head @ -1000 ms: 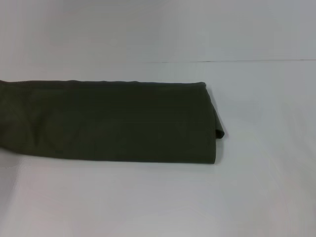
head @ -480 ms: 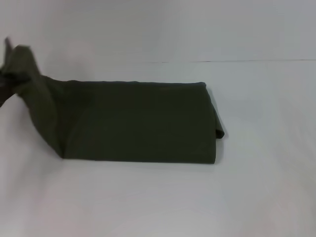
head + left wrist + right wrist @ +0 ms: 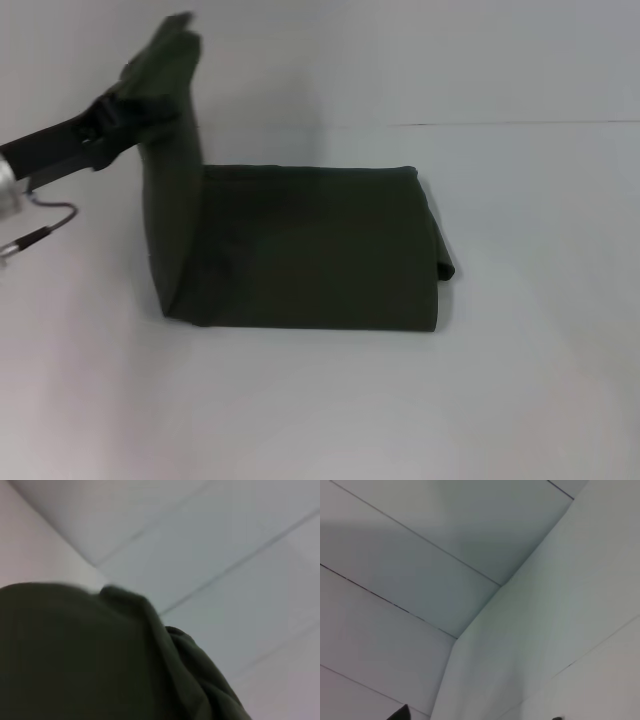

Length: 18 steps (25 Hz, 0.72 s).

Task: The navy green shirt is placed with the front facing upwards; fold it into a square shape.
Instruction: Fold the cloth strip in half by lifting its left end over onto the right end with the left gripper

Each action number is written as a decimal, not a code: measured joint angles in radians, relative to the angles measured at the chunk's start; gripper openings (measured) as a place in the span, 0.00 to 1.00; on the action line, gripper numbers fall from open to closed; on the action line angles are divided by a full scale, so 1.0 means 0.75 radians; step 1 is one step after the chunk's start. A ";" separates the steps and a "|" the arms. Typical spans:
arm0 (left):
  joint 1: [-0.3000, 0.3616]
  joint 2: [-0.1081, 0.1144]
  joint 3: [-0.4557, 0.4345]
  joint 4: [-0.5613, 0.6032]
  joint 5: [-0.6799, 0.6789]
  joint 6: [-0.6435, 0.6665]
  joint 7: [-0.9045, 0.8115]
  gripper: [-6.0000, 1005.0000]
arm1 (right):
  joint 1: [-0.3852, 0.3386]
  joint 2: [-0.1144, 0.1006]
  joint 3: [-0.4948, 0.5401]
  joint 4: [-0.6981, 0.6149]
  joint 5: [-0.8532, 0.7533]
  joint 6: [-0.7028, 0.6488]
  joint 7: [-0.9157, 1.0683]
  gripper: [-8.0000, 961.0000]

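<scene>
A plain white desk (image 3: 330,400) runs back to a pale wall, and the navy green shirt (image 3: 310,250) lies on it as a folded band slightly left of centre. Its long axis runs across the view from the robot's left to its right; the right end is squared off on the desk, and the left end stands lifted, rising steeply to a peak. The left gripper (image 3: 122,112) is clamped on that raised end, entering from the left edge with its dark arm and a loose cable below it. The lower left of the left wrist view is filled by dark cloth close to the lens. The right gripper is out of sight; its wrist camera shows only pale panels. The likely next step is carrying the lifted end over to the right. Risks: the cloth could slip from the grip because the bunched layers are thick; the flat part could drag along the desk; or the end could land askew, leaving an uneven rectangle.
</scene>
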 joint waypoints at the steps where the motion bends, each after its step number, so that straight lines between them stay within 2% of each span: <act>1: -0.004 -0.013 0.025 0.019 -0.011 -0.003 -0.001 0.09 | -0.001 0.000 -0.001 0.000 0.000 0.000 0.001 0.79; 4: -0.015 -0.045 0.116 0.040 -0.039 -0.026 0.003 0.09 | -0.004 0.001 -0.005 0.000 0.000 -0.002 0.002 0.79; 6: -0.019 -0.049 0.155 0.032 -0.053 -0.043 0.009 0.09 | -0.004 0.002 -0.007 0.000 -0.001 -0.005 0.003 0.79; 7: -0.028 -0.052 0.261 0.000 -0.092 -0.091 0.018 0.09 | -0.004 0.003 -0.009 0.000 -0.001 -0.006 0.003 0.79; 8: -0.028 -0.052 0.261 0.000 -0.092 -0.091 0.018 0.09 | -0.004 0.003 -0.010 0.001 -0.001 -0.006 0.003 0.79; 9: -0.039 -0.054 0.445 -0.053 -0.164 -0.207 0.034 0.09 | -0.004 0.003 -0.011 0.001 -0.001 -0.006 0.003 0.79; 10: -0.041 -0.055 0.470 -0.058 -0.175 -0.223 0.038 0.09 | -0.003 0.003 -0.012 0.001 -0.001 -0.007 0.003 0.79; 14: -0.054 -0.059 0.732 -0.094 -0.287 -0.364 0.065 0.10 | -0.001 0.005 -0.017 0.002 -0.001 -0.006 0.003 0.79; 18: -0.070 -0.059 0.893 -0.111 -0.327 -0.439 0.068 0.11 | -0.003 0.007 -0.018 0.002 -0.001 -0.017 0.000 0.79</act>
